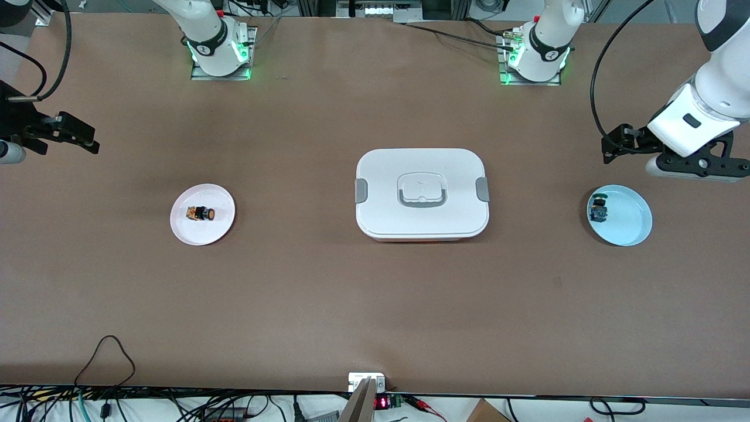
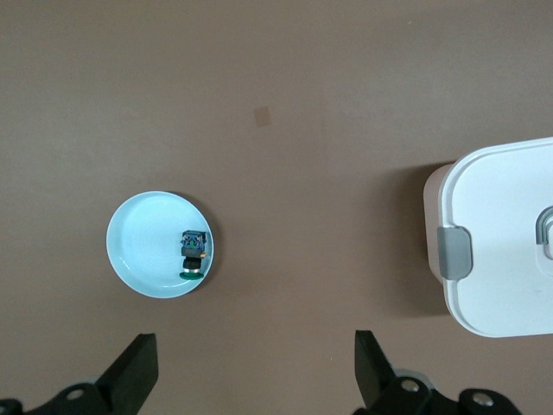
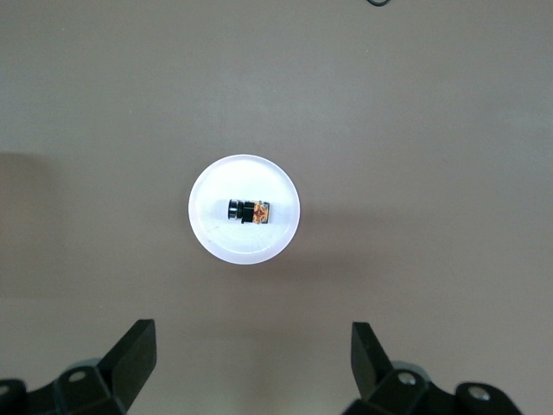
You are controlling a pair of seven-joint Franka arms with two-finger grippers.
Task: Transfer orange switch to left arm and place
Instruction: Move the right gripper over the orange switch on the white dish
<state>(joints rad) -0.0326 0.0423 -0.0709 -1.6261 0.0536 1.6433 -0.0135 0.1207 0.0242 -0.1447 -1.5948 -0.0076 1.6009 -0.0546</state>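
Note:
The orange switch lies on its side on a small white plate toward the right arm's end of the table. My right gripper hangs open and empty over bare table beside that plate. The white box, lid on and grey clips at its sides, stands in the middle of the table. My left gripper hangs open and empty over bare table at the left arm's end.
A light blue plate at the left arm's end holds a small blue switch with a green cap. Cables and a small device line the table edge nearest the front camera.

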